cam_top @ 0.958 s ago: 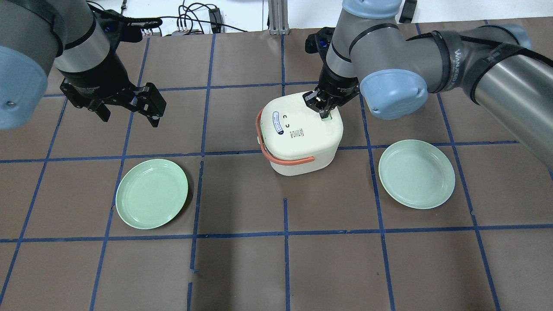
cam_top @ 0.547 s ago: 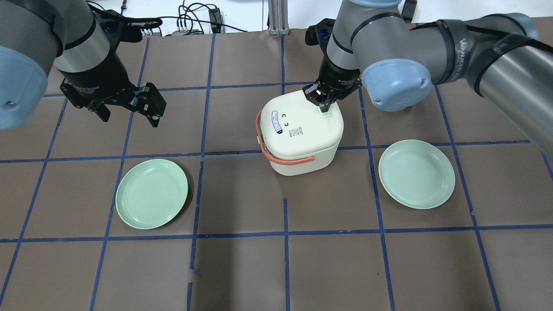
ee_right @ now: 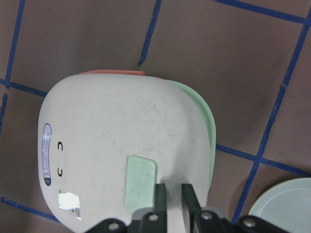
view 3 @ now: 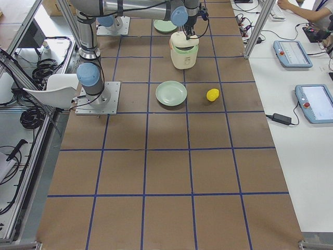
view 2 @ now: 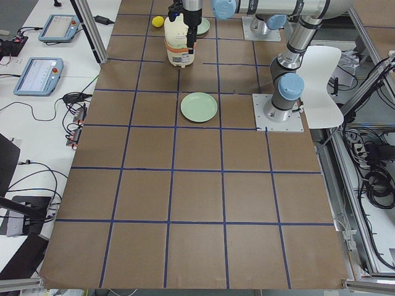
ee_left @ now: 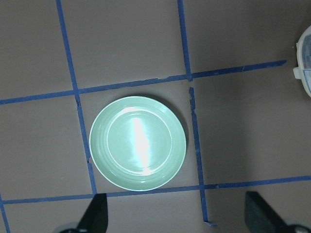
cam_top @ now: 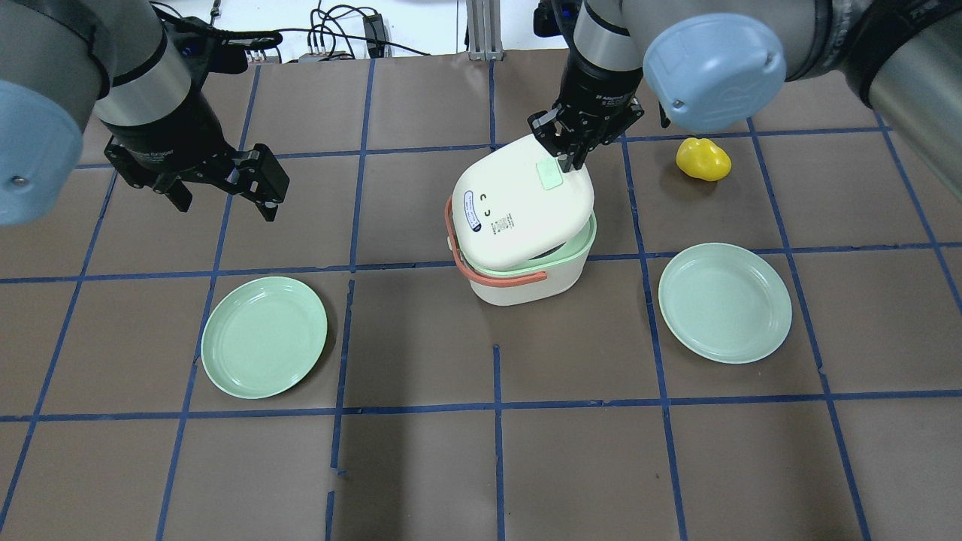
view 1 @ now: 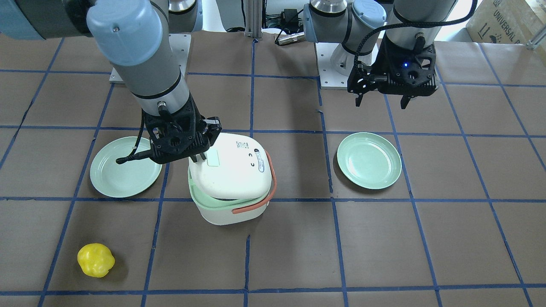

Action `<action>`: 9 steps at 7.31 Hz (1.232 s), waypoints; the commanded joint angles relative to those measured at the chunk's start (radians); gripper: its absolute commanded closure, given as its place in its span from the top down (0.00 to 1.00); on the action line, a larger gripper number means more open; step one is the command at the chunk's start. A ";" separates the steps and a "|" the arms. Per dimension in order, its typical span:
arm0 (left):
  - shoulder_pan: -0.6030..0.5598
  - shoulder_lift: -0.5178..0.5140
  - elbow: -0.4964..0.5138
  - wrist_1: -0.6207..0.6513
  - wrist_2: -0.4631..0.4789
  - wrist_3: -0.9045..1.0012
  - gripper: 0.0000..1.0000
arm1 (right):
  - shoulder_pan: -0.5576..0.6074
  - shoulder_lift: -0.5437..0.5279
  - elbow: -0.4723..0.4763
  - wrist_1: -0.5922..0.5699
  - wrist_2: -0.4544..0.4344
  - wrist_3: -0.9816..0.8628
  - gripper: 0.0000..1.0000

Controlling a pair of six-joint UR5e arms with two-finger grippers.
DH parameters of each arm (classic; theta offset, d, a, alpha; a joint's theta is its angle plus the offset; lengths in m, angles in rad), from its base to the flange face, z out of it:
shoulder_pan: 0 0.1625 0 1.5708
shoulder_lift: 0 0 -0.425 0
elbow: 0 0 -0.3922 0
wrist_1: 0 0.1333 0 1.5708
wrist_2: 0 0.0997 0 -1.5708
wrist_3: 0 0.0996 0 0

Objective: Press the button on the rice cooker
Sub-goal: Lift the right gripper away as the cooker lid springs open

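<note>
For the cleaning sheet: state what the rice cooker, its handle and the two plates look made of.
Rice cooker: likely cream moulded plastic, by its rounded one-piece shell; satin, soft sheen only. Handle: orange, plastic or rubbery, matte; cannot tell which. Left plate and right plate: pale green, glossy, with a bright light streak; plastic or glazed ceramic, the look leaves it open.
</note>
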 commanded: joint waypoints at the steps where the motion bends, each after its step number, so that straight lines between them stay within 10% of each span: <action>1: 0.000 0.000 0.000 0.000 0.000 0.000 1.00 | 0.003 -0.002 -0.078 0.024 -0.146 0.002 1.00; 9: 0.000 0.000 0.000 0.000 0.000 0.000 1.00 | -0.134 -0.053 -0.001 -0.019 -0.105 0.011 1.00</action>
